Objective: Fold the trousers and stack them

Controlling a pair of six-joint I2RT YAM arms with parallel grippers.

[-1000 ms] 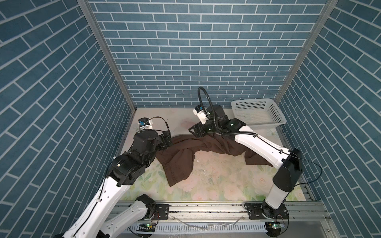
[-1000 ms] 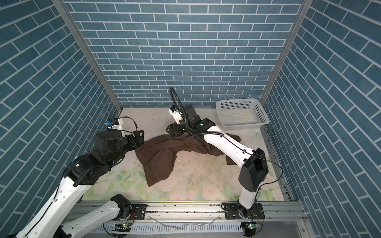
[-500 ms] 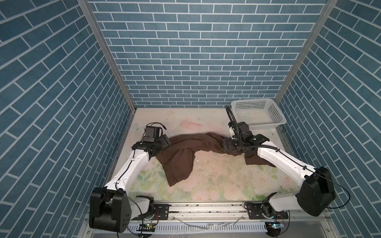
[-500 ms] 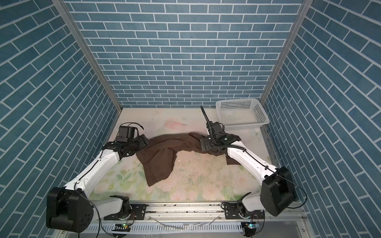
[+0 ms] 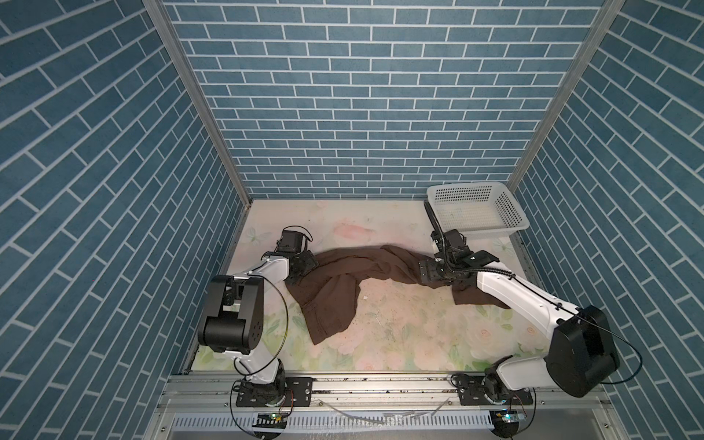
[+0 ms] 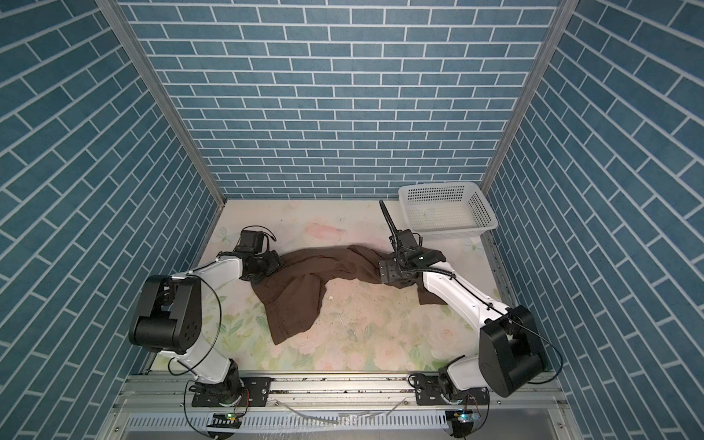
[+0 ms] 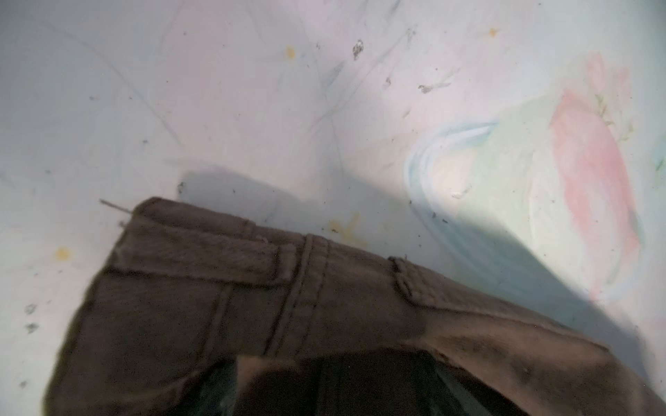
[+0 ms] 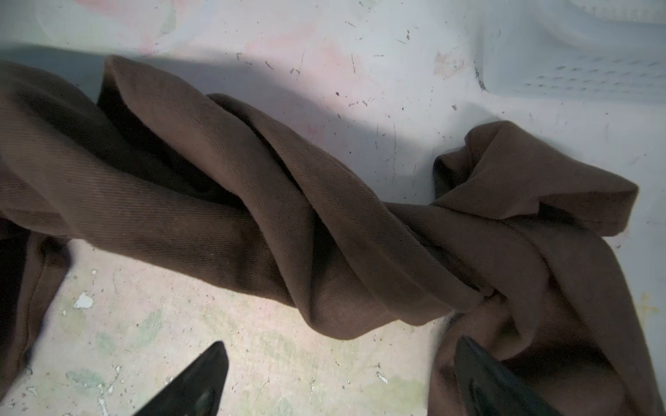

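Observation:
The dark brown trousers [image 5: 335,289] [image 6: 297,293] lie crumpled across the middle of the table. One leg is twisted like a rope toward the right, and another part spreads toward the front. My left gripper [image 5: 303,266] [image 6: 268,264] is at their left end. In the left wrist view the waistband with belt loops [image 7: 252,288] lies ahead of the open fingers. My right gripper [image 5: 424,272] [image 8: 340,363] stands open low beside the twisted leg [image 8: 252,201]. One fingertip [image 8: 212,367] is above bare table and the other fingertip [image 8: 472,360] is against cloth.
A white perforated basket [image 5: 468,187] [image 6: 438,186] stands at the back right corner, and its wall [image 8: 594,72] is close behind the right end of the trousers. Blue brick walls close three sides. A metal rail [image 5: 381,384] runs along the front.
The right gripper has moved from the trousers' middle to the right along the twisted leg. Both arms have dropped from raised poses to low ones. The trousers lie much as before.

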